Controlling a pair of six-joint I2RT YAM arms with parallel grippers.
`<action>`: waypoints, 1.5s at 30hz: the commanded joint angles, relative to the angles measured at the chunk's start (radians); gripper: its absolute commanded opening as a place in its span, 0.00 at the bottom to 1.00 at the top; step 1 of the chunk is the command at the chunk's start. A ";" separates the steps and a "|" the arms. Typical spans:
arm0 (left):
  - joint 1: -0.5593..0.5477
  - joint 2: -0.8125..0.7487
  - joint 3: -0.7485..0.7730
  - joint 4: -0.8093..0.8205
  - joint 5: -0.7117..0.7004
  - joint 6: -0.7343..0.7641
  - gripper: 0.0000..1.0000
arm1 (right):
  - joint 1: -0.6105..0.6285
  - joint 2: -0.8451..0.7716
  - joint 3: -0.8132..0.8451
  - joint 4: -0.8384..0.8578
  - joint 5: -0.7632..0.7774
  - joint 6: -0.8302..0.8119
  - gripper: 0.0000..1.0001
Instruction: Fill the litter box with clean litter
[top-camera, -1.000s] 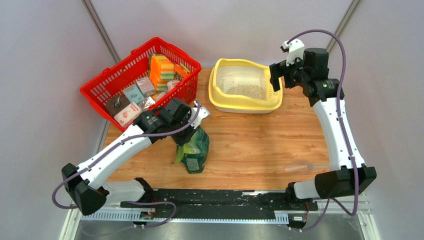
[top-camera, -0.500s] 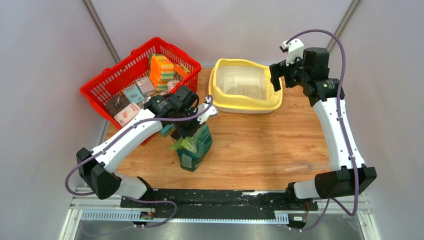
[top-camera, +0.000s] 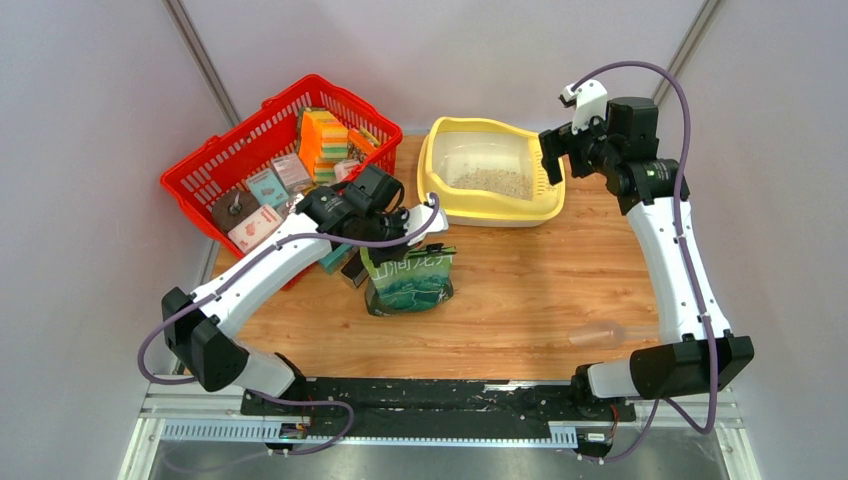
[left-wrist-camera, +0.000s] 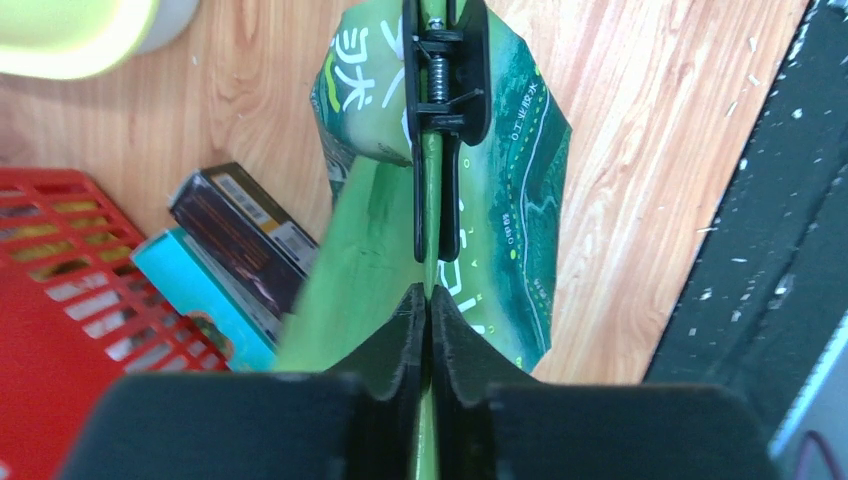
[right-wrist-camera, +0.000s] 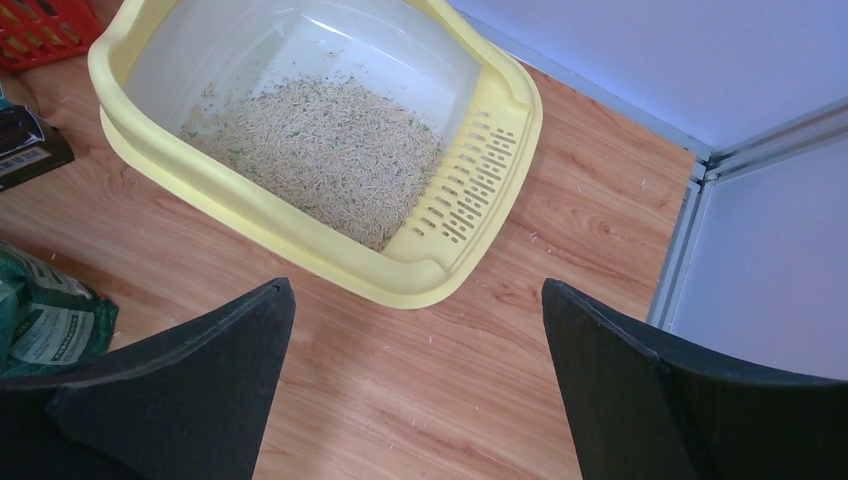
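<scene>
At the far left we see the red basket (top-camera: 262, 152), holding small boxes and a stack of orange and green packs. Just beside its near right corner, on the table (top-camera: 530, 290), lie a teal box (left-wrist-camera: 195, 285) and a dark box (left-wrist-camera: 235, 215), side by side and touching.

To the right of them we find the left gripper (top-camera: 400, 238) reaching in from the left arm. In the left wrist view its fingers (left-wrist-camera: 410, 330) stand almost together, pinching the flattened top edge of the green bag (top-camera: 408, 282). A black clip (left-wrist-camera: 440, 90) is clamped on the same edge, further along from the fingers. From above, the bag shows its printed face with white characters, and it sits near the middle of the table. We cannot tell whether its bottom rests on the wood.

Further right, at the far side of the table, sits the litter box (top-camera: 480, 208), well apart from the bag. The clean litter (top-camera: 492, 182) lies inside it as a shallow grainy layer that covers only part of the white basin (right-wrist-camera: 320, 150). The perforated strip runs along the box's right side.

At the far right we see the right gripper (top-camera: 553, 152) just beside the box's right rim, above the table. Its jaws are spread wide and hold nothing.
</scene>
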 joint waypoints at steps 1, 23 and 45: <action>0.003 -0.098 -0.023 0.102 0.014 0.066 0.31 | 0.003 -0.034 -0.008 0.015 -0.010 -0.014 1.00; 0.062 0.000 -0.023 -0.078 0.124 0.164 0.17 | 0.002 -0.025 -0.003 0.005 -0.030 -0.020 1.00; 0.050 0.271 0.332 0.246 0.284 0.097 0.00 | 0.000 -0.014 0.000 0.008 0.031 -0.060 1.00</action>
